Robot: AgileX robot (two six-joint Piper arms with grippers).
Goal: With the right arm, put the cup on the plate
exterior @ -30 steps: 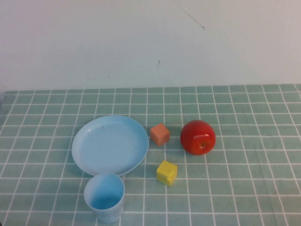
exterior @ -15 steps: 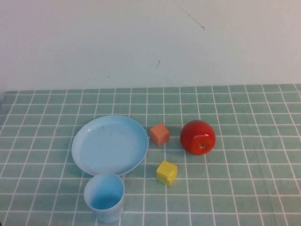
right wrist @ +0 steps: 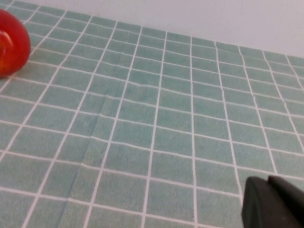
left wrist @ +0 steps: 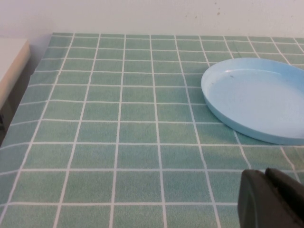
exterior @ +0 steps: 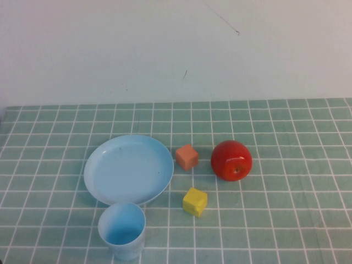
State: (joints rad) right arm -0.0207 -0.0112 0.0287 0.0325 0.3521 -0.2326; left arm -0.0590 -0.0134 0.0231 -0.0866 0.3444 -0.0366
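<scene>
Green tiled tablecloth under a white wall: the cup (exterior: 122, 230) stands upright at the near edge, just near of the plate (exterior: 128, 169) and not on it, so the whole task is left. High view alone shows cup, orange block and yellow block, but neither arm. Left gripper (left wrist: 271, 199) shows in its wrist view near the plate, right gripper (right wrist: 275, 203) in its own, right of the apple; each looks clenched, holding nothing.

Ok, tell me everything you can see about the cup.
The cup is a small light blue tumbler, plastic-looking, with no handle and a round rim. It stands upright and empty on the green tiled cloth, just nearer the robot than the plate, their edges meeting or overlapping in view. Nothing grips it: the left gripper and right gripper are elsewhere.
</scene>
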